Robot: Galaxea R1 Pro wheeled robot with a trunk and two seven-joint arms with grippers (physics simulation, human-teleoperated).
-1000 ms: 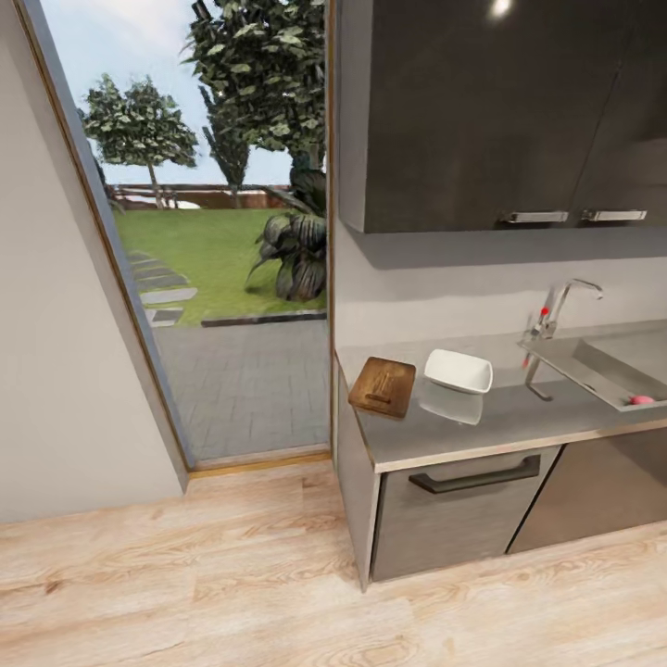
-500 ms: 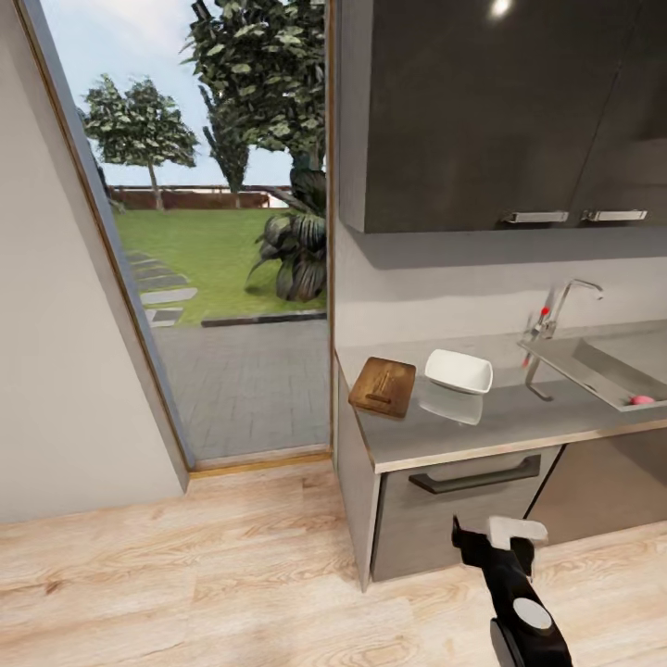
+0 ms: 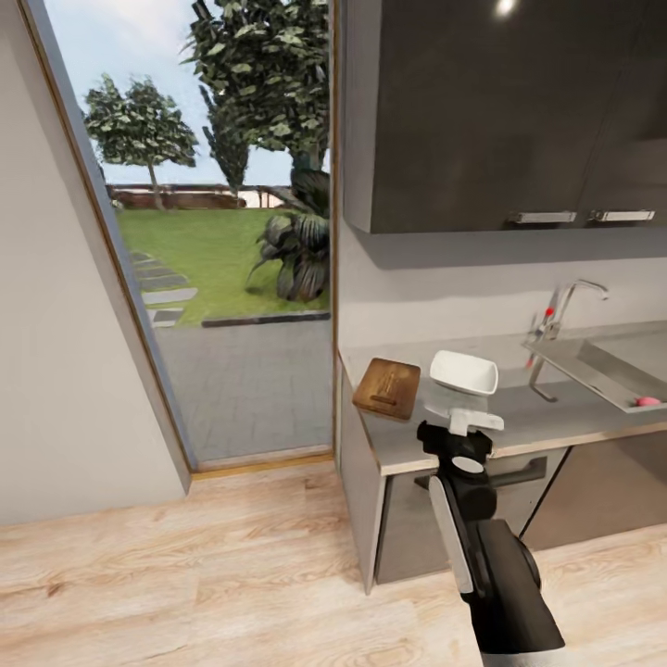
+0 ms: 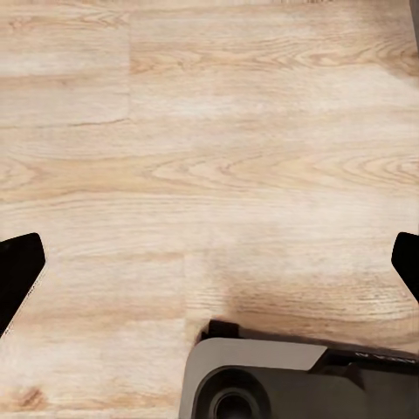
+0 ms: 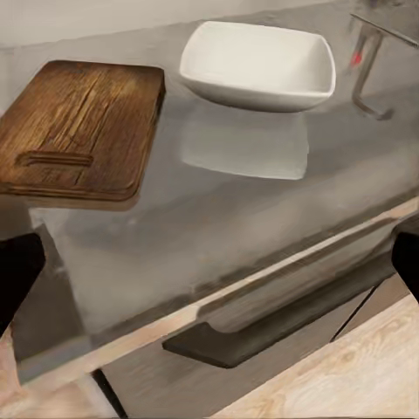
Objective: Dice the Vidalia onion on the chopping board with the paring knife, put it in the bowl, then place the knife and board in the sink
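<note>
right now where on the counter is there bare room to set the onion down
Bare counter runs in front of the bowl to the front edge, and between the bowl and the sink. It is tight at the end by the doorway, where the chopping board lies close beside the bowl.

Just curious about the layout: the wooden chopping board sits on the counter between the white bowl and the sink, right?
Not quite. In the head view the bowl is the one in the middle: the chopping board lies at the counter's end by the doorway, and the sink is on the bowl's other side. Both do sit on the counter.
</note>
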